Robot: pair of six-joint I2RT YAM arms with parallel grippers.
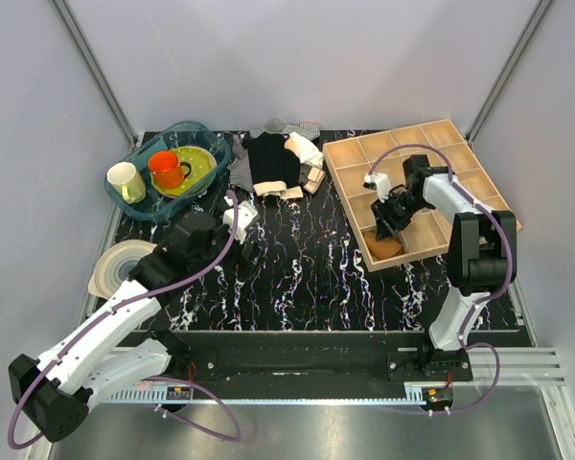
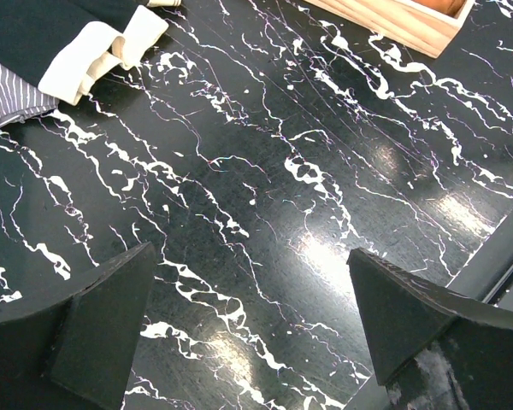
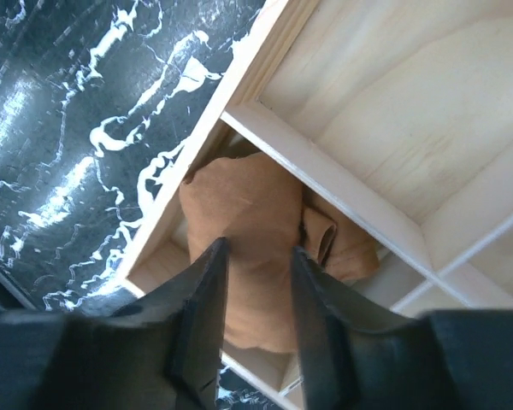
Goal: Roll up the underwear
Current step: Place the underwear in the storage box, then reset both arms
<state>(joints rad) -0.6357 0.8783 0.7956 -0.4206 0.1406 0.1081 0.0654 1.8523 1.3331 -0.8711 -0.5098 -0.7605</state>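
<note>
The underwear [image 3: 248, 213], a rust-brown bundle, lies in the near-left corner compartment of the wooden tray [image 3: 325, 179]. In the top view the underwear [image 1: 385, 246] shows at the tray's [image 1: 345, 153] front corner. My right gripper [image 3: 256, 248] reaches down into that compartment, its two fingers partly open and opening, not shut on the bundle. The right gripper [image 1: 388, 225] hangs just above the bundle. My left gripper [image 2: 249, 252] hovers open over bare marbled tabletop, nothing between its fingers; in the top view the left gripper [image 1: 241, 218] sits left of centre.
A black garment with a beige band [image 1: 268, 158] and a striped cloth [image 1: 240, 172] lie at the back centre. A blue basin [image 1: 139, 196] at the back left holds cups and a plate. Stacked plates [image 1: 120, 264] sit at the left edge.
</note>
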